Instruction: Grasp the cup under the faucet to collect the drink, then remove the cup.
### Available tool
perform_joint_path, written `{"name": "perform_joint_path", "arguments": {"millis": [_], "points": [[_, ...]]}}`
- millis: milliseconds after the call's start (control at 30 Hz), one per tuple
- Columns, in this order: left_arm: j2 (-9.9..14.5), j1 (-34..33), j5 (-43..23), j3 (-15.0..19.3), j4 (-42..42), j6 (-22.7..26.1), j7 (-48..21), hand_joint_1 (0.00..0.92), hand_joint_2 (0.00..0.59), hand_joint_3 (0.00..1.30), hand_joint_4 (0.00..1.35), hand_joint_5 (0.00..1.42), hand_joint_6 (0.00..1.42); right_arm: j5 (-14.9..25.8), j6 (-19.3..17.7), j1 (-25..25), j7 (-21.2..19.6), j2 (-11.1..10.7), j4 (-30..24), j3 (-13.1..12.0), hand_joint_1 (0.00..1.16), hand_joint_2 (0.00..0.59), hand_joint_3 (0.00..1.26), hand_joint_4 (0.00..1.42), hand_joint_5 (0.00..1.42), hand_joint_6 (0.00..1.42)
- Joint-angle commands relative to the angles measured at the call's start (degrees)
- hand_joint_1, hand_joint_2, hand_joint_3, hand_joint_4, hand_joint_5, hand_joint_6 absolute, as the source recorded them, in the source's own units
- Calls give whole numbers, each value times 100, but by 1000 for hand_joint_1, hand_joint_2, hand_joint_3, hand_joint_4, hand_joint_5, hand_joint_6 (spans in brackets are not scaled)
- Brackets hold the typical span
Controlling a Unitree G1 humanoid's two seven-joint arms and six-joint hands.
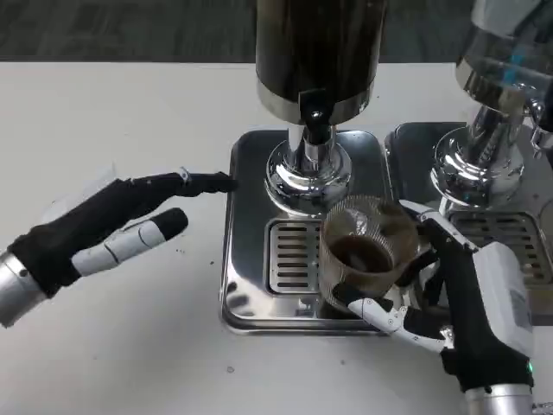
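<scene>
A clear ribbed plastic cup with dark drink in its bottom is held over the right side of the steel dispenser base. It is just in front of and slightly right of the chrome faucet. My right hand wraps the cup from the right, with one finger behind it and the thumb under its front. My left hand hovers over the table left of the base, fingers stretched toward the base's left edge, holding nothing.
The dark drink tank rises above the faucet. A second dispenser with its own steel base and grate stands at the right, close behind my right hand. The white table spreads to the left.
</scene>
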Motion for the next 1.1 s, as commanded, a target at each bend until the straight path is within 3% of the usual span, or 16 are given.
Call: {"name": "perform_joint_path", "arguments": {"millis": [33, 367, 633, 1100], "points": [[171, 266, 172, -177, -247, -387, 35, 0, 146, 275, 173, 143, 127, 119, -101, 137, 82, -51, -417, -147, 656, 239, 613, 717, 865, 1168], [509, 535, 191, -466, -516, -965, 61, 0, 145, 242, 136, 109, 114, 191, -106, 606, 440, -191, -1034, -373, 654, 240, 622, 731, 875, 1189], [726, 755, 35, -647, -866, -1302, 43, 0, 145, 226, 113, 94, 109, 210, -134, 982, 588, -181, -1500, -487, 654, 240, 626, 735, 877, 1193], [1165, 1289, -614, -1047, -1712, -1415, -123, 0, 144, 220, 109, 93, 107, 229, -262, 1548, 681, -102, -2065, -493, 670, 238, 643, 745, 894, 1193]]}}
